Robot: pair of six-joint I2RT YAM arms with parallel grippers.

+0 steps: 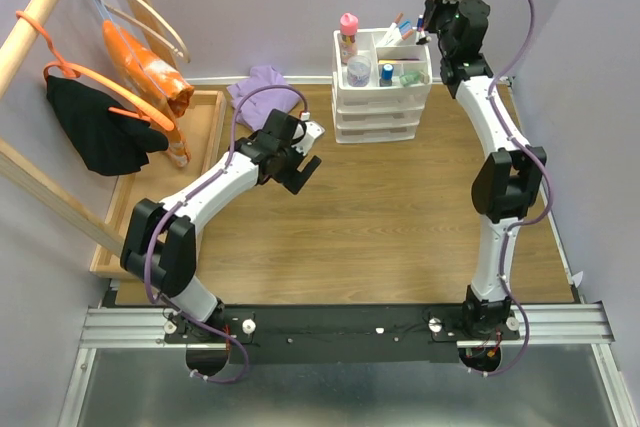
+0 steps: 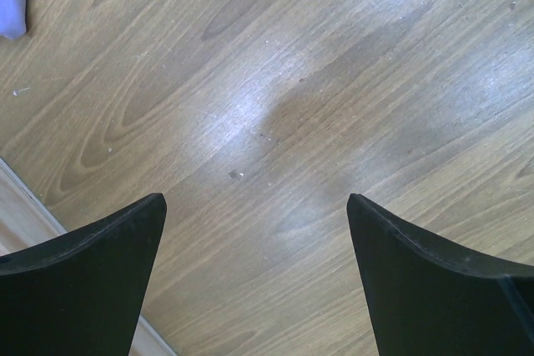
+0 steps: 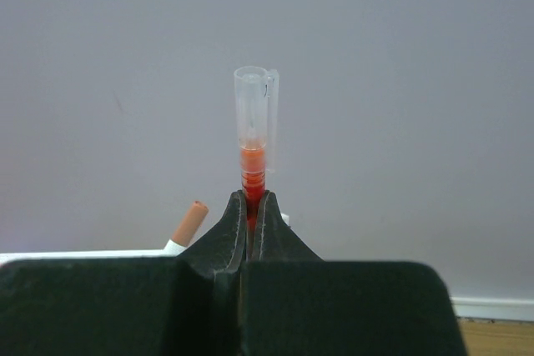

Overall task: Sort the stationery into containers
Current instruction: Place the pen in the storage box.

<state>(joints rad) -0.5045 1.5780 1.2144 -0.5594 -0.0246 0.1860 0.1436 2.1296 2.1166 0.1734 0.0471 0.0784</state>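
A red marker (image 3: 254, 135) with a clear cap stands upright, clamped in the right hand (image 3: 254, 206) by the far right corner of the drawer unit (image 1: 383, 112). The unit's top tray holds a glue bottle (image 1: 348, 35), its label too small to read. The left hand (image 2: 254, 202) hangs with jaws apart over the worktop (image 2: 275, 81).

White drawer unit (image 1: 383, 112) at upper centre, with a pink-capped glue bottle (image 1: 348, 35). A lilac cloth (image 1: 262, 85) sits left of it on the brown wood-grain table (image 1: 380, 237). Upper left, an orange garment (image 1: 150, 72) and a black garment (image 1: 95, 127). The marker (image 3: 253, 164) is red under a clear cap, against a pale lilac wall (image 3: 400, 81).
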